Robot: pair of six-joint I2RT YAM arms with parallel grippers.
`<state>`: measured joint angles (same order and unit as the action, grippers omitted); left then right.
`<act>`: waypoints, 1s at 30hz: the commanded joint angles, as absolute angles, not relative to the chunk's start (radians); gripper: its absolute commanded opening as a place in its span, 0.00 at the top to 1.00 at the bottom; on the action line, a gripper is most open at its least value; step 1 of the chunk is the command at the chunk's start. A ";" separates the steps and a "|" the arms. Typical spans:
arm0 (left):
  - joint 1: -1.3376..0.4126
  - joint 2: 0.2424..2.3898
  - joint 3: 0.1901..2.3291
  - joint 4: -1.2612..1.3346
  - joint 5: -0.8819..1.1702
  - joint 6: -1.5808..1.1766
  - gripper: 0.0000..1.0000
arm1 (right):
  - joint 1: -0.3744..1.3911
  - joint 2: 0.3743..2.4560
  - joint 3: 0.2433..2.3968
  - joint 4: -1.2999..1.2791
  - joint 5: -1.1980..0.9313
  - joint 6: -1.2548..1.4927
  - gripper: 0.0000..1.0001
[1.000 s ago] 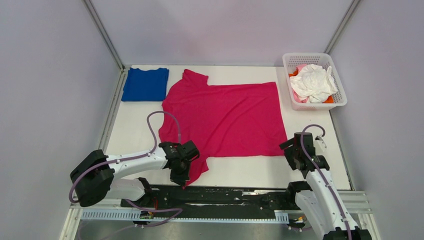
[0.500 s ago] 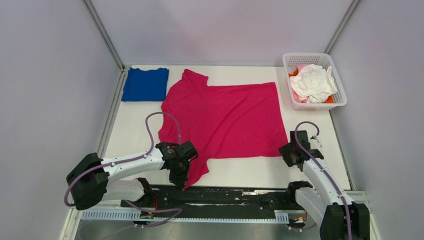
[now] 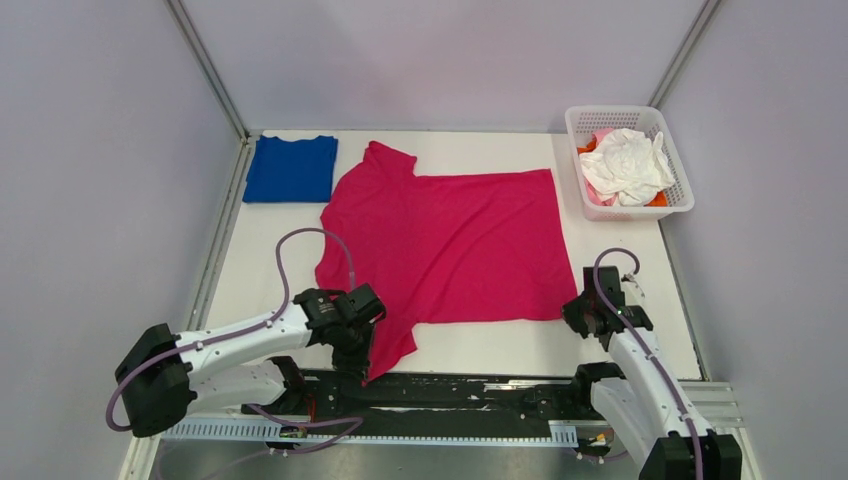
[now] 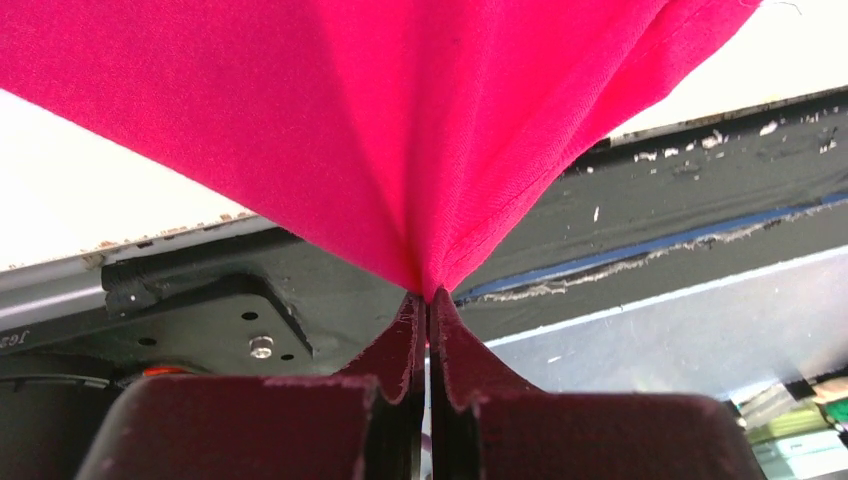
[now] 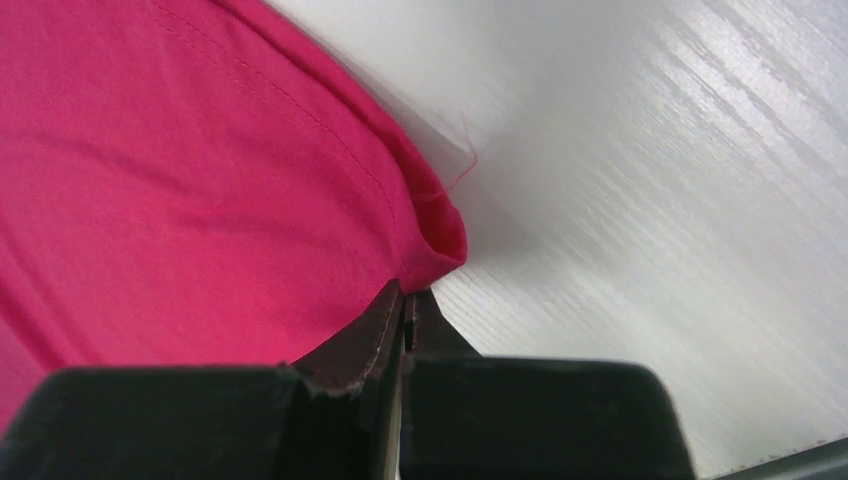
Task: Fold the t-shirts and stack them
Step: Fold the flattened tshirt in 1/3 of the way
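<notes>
Magenta t-shirt lies spread flat mid-tabletop, collar to the left, hem to the right. Left gripper is at the near sleeve, jaws clamped together on a bunched pinch of magenta cloth, with the sleeve lifted and fanning up from the tips in the left wrist view. That pinch hangs over the black base plate at the near edge. Right gripper is at the near right hem corner, jaws shut on the corner fold, which curls just over the tips in the right wrist view. A loose thread sticks off the hem there. Folded blue t-shirt sits at the far left corner, just beside the magenta shirt's collar, not overlapping. White lattice basket sits at the far right, apart from the hem, and holds a crumpled white shirt on top with pale pink cloth and orange cloth peeking out under it. Grey-lilac walls close in both sides and the back. A purple cable loops off each wrist, and the left one arches over the sleeve area. Versus a second ago, the right jaws were apart and off the cloth and are now down and pinching the corner. The left arm has drawn back toward its base a little, dragging the sleeve and the near edge of the shirt nearer. Blue shirt and basket are unchanged.
</notes>
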<state>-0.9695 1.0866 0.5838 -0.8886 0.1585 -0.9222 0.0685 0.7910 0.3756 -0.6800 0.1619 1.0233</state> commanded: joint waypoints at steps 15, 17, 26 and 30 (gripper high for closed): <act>-0.950 1.238 0.753 -0.654 0.253 -0.774 1.00 | 0.068 0.827 0.461 -0.638 0.050 0.928 1.00; -0.912 1.261 0.777 -0.630 0.275 -0.747 1.00 | 0.068 0.847 0.477 -0.629 0.044 0.906 1.00; -0.670 1.348 0.887 -0.547 0.374 -0.652 1.00 | 0.069 0.949 0.539 -0.539 0.038 0.864 1.00; -0.560 1.396 0.945 -0.508 0.370 -0.632 1.00 | 0.066 1.002 0.578 -0.513 0.052 0.846 1.00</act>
